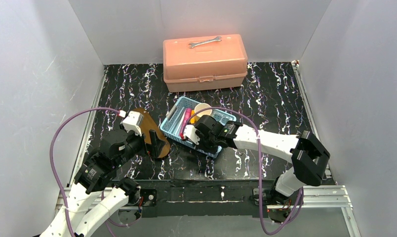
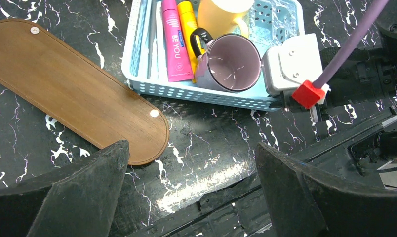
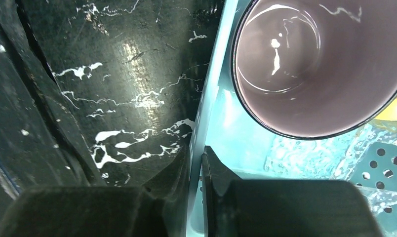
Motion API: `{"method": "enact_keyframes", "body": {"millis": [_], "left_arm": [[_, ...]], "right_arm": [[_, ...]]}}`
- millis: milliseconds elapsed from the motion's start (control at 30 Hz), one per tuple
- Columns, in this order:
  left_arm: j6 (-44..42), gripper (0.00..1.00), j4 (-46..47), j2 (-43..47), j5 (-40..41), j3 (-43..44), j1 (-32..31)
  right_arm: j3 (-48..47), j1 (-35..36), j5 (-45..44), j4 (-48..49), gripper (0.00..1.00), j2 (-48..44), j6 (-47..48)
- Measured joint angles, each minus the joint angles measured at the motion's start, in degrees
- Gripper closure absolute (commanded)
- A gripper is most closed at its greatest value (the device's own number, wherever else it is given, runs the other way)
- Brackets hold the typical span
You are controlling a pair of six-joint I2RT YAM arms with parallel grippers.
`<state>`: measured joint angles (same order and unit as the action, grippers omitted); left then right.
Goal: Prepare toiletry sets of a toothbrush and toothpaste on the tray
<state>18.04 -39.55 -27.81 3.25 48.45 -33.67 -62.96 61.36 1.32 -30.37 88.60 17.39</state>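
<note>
1. The right claw [image 3: 196,152] is clenched on the near wall of the basket [image 3: 206,113]. One finger sits inside the pale-blue plastic and the other outside it, against the counter [image 1: 275,94].
2. Over on the other side, the left claw [image 2: 189,148] is released, with its jaws spread wide. It hovers above the counter, just off the tray's rounded near end.
3. The tray [image 2: 73,91] lies flat on the black marbled surface, just beside the basket's left wall. Its dark-brown top is bare.
4. Both tubes are in the basket, not on the tray. The magenta-pink toothpaste tube [image 2: 173,42] lies lengthwise, and the yellow toothpaste tube [image 2: 187,29] is pressed right against its side.
5. To the left of the pink tube, slim pale strips run along the basket's wall. These are probably the toothbrushes [image 2: 158,44], though the left wrist view is too flat to be sure.
6. A lilac mug [image 2: 233,61] stands upright in the basket, its mouth facing up and its black handle touching the yellow tube.
7. A yellow cup [image 2: 223,12] sits right behind the mug, deeper in the basket.
8. At the back of the counter stands a salmon toolbox [image 1: 205,61] with its lid shut. A steel wrench [image 1: 205,42] rests on top of it, well apart from both arms.
</note>
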Motion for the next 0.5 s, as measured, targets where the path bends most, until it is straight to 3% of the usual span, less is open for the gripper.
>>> {"method": "enact_keyframes", "body": {"millis": [233, 500], "left_arm": [[0.00, 0.01, 0.00, 0.07, -0.02, 0.00, 0.00], [0.00, 0.01, 0.00, 0.22, -0.04, 0.00, 0.00]], "right_arm": [[-2.10, -0.68, -1.07, -2.03, 0.99, 1.62, 9.62], [-4.87, -8.48, 3.15, -3.39, 0.99, 3.76, 16.44]]}}
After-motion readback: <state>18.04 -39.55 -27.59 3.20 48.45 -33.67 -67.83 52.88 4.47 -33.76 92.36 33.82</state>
